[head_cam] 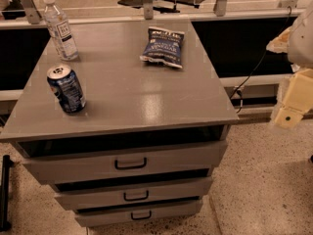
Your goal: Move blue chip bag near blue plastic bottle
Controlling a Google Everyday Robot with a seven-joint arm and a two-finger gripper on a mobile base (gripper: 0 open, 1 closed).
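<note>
The blue chip bag (163,47) lies flat at the back right of the grey cabinet top (142,97), its white lettering facing up. The blue plastic bottle (59,27), clear with a white cap and a white label, stands upright at the back left corner. My gripper (289,112) hangs at the right edge of the view, off the cabinet's right side and above the floor. It is well to the right of the bag and touches nothing.
A blue-and-white soda can (66,88) stands at the front left of the top, in front of the bottle. The cabinet has three drawers with dark handles (130,164). A black cable (249,77) runs down behind the right side. Speckled floor lies to the right.
</note>
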